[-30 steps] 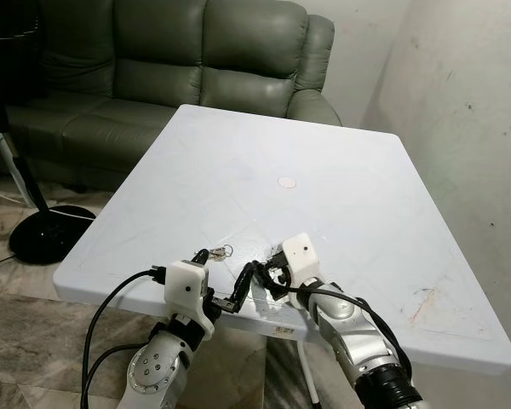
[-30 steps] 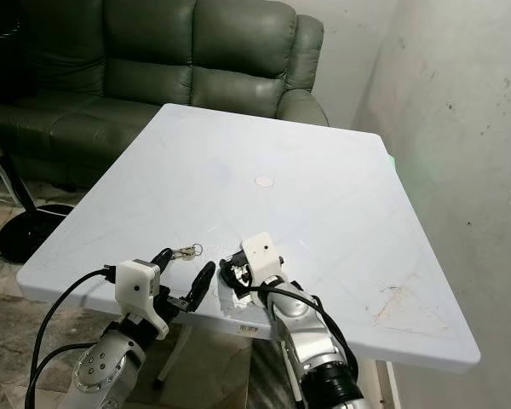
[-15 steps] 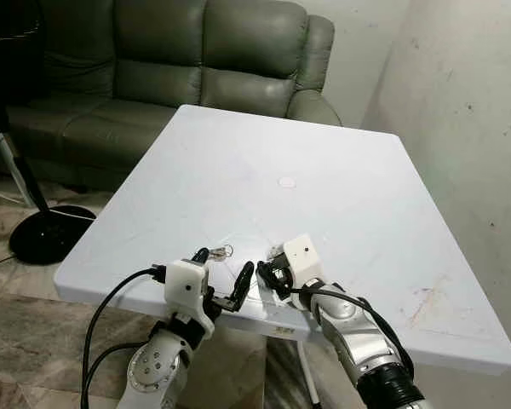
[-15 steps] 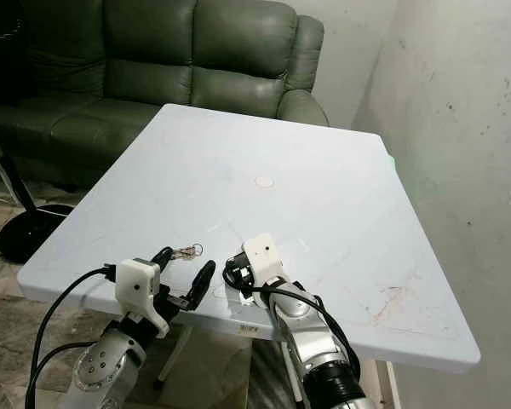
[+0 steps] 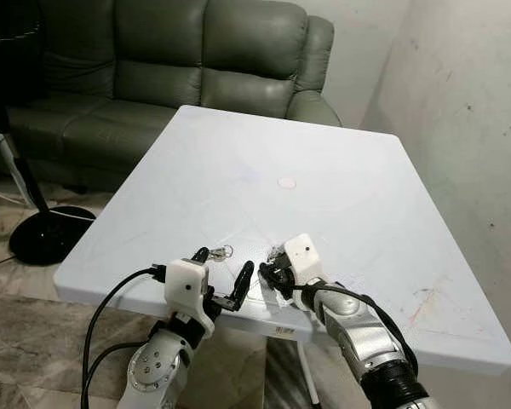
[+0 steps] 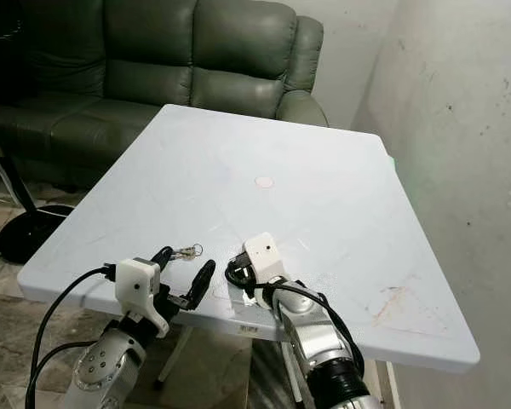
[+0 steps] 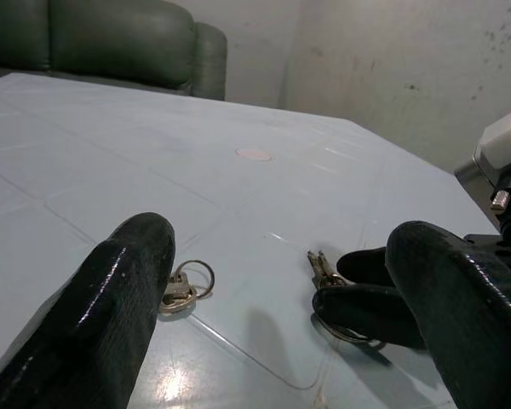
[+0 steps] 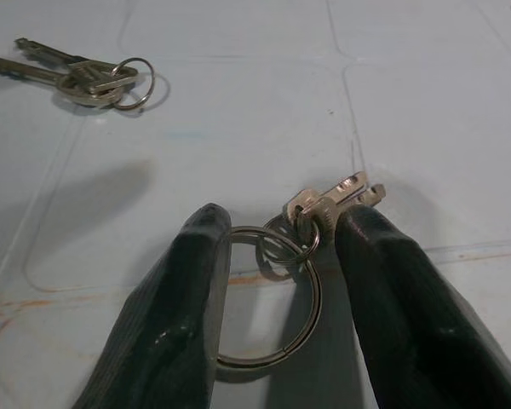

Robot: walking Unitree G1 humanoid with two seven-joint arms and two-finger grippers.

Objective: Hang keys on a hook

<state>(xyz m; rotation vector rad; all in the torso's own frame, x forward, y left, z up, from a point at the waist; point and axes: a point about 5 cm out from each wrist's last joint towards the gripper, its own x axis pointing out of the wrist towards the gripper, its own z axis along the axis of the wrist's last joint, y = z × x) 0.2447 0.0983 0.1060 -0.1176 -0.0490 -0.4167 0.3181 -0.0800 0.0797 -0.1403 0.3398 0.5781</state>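
White table (image 5: pixel 341 196), sofa (image 5: pixel 162 60) behind its far edge, fan base (image 5: pixel 47 232) on the floor off its left side.

Two sets of keys lie on the table near its front edge. First bunch of keys (image 8: pixel 322 207) on a large ring (image 8: pixel 268 298): flat on the table top, close to the front edge. Right gripper (image 8: pixel 277 315) is down over it, fingers apart, one finger (image 8: pixel 175 315) touching the ring's outer side, the other beside the key blades; ring lies between them, not lifted.

Second set of keys (image 8: pixel 85 78) with a small ring lies just beside the left gripper's (image 7: pixel 281 324) finger (image 7: pixel 123 298), left of the first bunch. Left gripper fingers spread wide, holding nothing, low over the table's front edge.
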